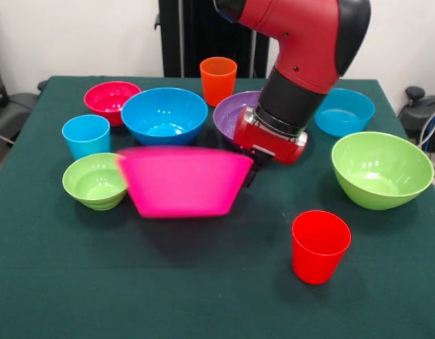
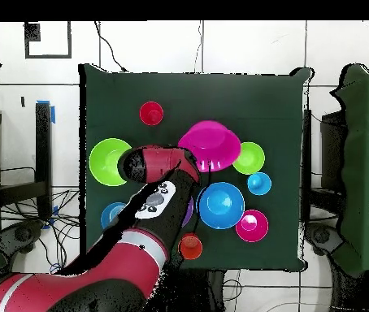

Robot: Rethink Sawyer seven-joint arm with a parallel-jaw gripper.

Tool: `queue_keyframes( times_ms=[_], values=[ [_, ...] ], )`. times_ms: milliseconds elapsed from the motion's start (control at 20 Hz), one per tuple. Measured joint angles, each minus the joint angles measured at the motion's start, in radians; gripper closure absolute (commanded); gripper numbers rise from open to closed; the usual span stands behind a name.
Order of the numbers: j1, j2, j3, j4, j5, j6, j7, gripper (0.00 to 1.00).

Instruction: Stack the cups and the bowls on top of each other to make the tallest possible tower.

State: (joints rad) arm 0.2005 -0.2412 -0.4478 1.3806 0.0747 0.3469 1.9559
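On the dark green table (image 1: 387,296), items as they stand in the front view:

- Hot pink bowl (image 1: 183,181) – large, upright, raised above the cloth with its shadow beneath it; held at its right rim by the gripper (image 1: 251,168), whose black fingers are mostly hidden behind that rim and appear clamped on it.
- Arm (image 1: 302,49) – red and black, coming down from the top; its red wrist block sits in front of the purple bowl (image 1: 230,113).
- Purple bowl – upright, partly hidden by the wrist, just right of the large blue bowl (image 1: 164,114).
- Crimson bowl (image 1: 111,99) – small, touching or nearly touching the large blue bowl's left side.
- Orange cup (image 1: 217,80) – upright, behind and between the large blue and purple bowls.
- Light blue cup (image 1: 86,135) – upright, just behind the small lime green bowl (image 1: 94,181), which sits beside the pink bowl's left edge.
- Second blue bowl (image 1: 344,110) – shallower, right of the arm.
- Large lime green bowl (image 1: 381,169) – upright, near the right edge.
- Red cup (image 1: 320,246) – upright, alone at front right, well apart from the rest.
- Stacking – no piece rests on another.
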Motion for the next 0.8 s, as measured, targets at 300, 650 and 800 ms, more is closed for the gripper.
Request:
queue_keyframes(
  times_ms=[300,650,800],
  values=[
    [0.006,-0.007,-0.013,0.000,-0.021,0.000,0.000,1.00],
    [0.018,-0.009,-0.027,0.000,-0.039,0.000,0.000,1.00],
    [0.019,-0.015,-0.029,0.000,-0.055,0.000,0.000,1.00]
  ],
)
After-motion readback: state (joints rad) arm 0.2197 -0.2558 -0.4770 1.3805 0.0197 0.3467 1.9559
